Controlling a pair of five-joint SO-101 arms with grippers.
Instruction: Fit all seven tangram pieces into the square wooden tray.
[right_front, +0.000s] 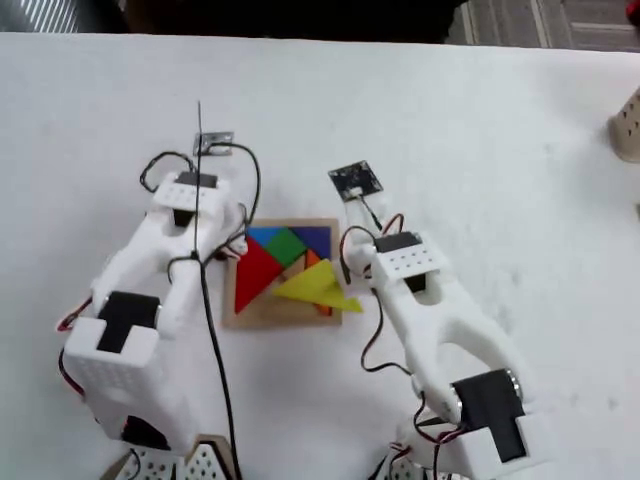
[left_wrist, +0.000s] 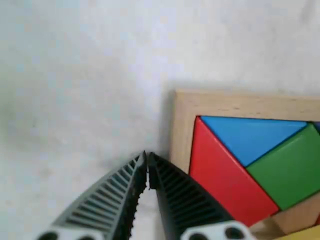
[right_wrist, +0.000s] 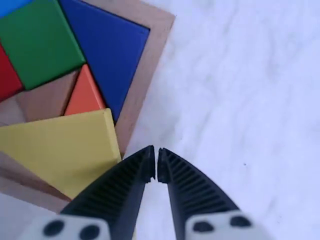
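High view gives the full layout: one tray (right_front: 270, 321) mid-worktop (right_front: 480, 130) between the two arms, with the yellow piece (right_front: 312, 284) skewed across a corner and its tip past the rim. Six pieces counted (one each): red triangle (left_wrist: 225, 175), light-blue triangle (left_wrist: 250, 137), green square (left_wrist: 290, 170), dark-blue triangle (right_wrist: 112, 55), orange triangle (right_wrist: 85, 97), and the yellow. The wrist views show the left gripper (left_wrist: 148, 172) closed and empty just beside the tray rim, and the right gripper (right_wrist: 156, 165) the same, beside the yellow piece.
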